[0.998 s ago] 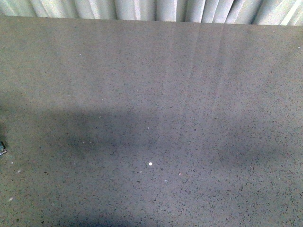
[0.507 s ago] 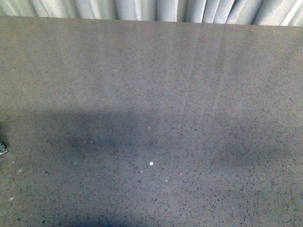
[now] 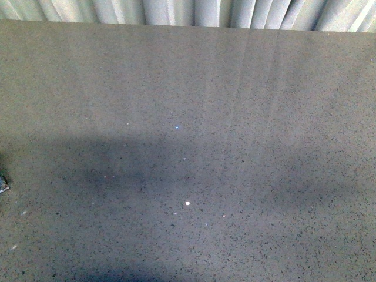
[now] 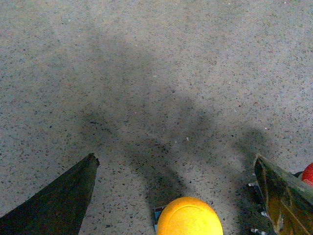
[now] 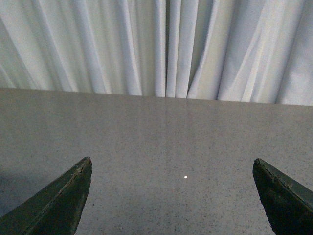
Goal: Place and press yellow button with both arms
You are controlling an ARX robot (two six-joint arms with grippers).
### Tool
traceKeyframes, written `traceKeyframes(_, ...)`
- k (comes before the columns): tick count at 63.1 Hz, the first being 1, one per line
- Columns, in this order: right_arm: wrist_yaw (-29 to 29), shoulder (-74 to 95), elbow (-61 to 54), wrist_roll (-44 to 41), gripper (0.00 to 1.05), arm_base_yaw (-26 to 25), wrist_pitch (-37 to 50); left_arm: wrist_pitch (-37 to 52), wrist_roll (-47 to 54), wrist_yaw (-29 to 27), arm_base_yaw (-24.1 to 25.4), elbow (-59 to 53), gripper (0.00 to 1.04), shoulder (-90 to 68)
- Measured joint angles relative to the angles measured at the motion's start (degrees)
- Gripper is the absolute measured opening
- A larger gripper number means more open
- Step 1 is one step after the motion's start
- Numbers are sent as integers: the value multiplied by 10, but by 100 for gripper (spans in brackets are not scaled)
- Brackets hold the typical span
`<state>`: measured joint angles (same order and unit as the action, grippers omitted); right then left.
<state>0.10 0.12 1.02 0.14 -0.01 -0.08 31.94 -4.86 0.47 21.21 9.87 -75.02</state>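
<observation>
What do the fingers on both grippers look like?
Left gripper fingers: flat, dark wedges tapering to points; one shows a scuffed, greenish-brown face. Right gripper fingers: the same dark tapered wedges, edges slightly rough. No cables or markings in view.

The speckled grey bench [image 3: 264,88] meets a pale pleated curtain [image 3: 176,12] along its far edge. A tiny white speck [image 3: 187,203] lies toward the near edge, roughly midway across. A small greyish object [image 3: 3,185], too cut off to identify, sits at the left edge.
</observation>
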Motion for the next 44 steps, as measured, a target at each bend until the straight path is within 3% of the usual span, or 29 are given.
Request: traceKeyframes(44,0,0,0,0,96,0,0,66,22,-4,-2,-31,96,-63)
